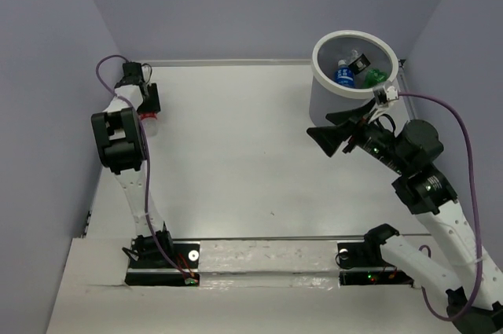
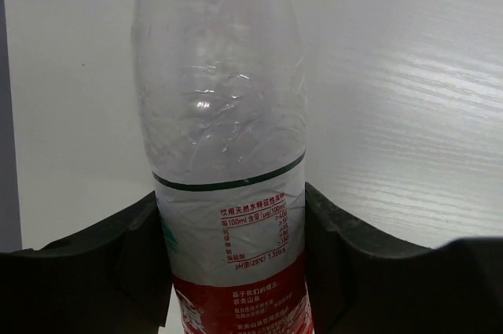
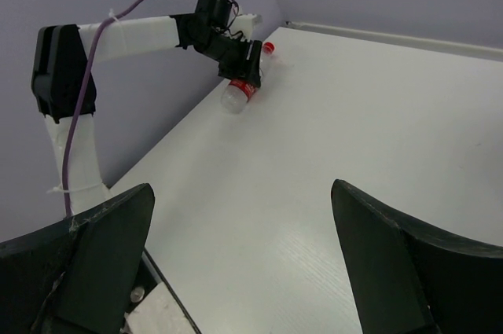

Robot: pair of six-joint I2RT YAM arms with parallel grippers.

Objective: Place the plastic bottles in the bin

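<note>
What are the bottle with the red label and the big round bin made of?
The red-labelled bottle looks like thin clear plastic: see-through, crinkled, with shiny glints. The bin is probably plastic too: smooth, dull grey wall, thick white rim, though that is less sure.

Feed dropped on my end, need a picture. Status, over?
Left pincer shut on red-label bottle, far left of table. Right pincer open, empty, beside bin. Blue-label bottle and green bottle already in bin. Nothing seen in the way.
</note>
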